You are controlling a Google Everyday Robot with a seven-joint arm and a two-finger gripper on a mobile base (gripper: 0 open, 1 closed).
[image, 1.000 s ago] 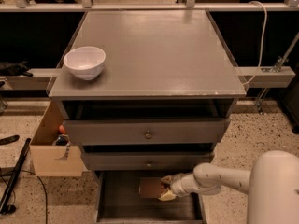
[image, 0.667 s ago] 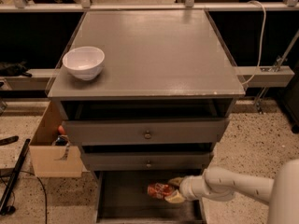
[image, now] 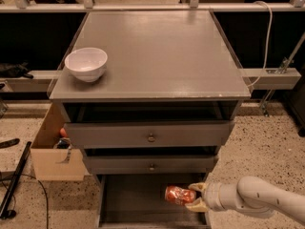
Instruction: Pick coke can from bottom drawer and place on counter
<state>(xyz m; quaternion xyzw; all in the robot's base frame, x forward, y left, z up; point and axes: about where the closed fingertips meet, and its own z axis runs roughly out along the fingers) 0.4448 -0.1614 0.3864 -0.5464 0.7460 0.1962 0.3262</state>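
**A:** Entry: we are reading this as the extraction step. The gripper (image: 194, 196) is sitting low at the right front of the open bottom drawer (image: 133, 206). Its two fingers are pinching the right end of the coke can (image: 177, 194).

**B:** Agreed. The can is lying on its side, pointing left, over the drawer floor. We are unable to tell whether it is resting on the floor or hanging just clear of it.

**A:** We are noting the middle drawer (image: 119, 165) front close above and behind the can. The top drawer (image: 109, 136) is sitting over that, and both seem to be pulled out a little.

**B:** So we are judging that the next move is calling for a pull outward, toward the front, before any real lift. A straight rise is risking a knock on those fronts.

**A:** After that we are expecting a long climb to the counter (image: 162, 56), well above the gripper.

**B:** The white bowl (image: 86, 63) is occupying the counter's left front corner, so we are favouring the middle or right for the set-down.

**A:** We are also flagging the grip. An end-on pinch on a sideways can is looking prone to slip, and the wrist is probably needing to turn the can upright before release.
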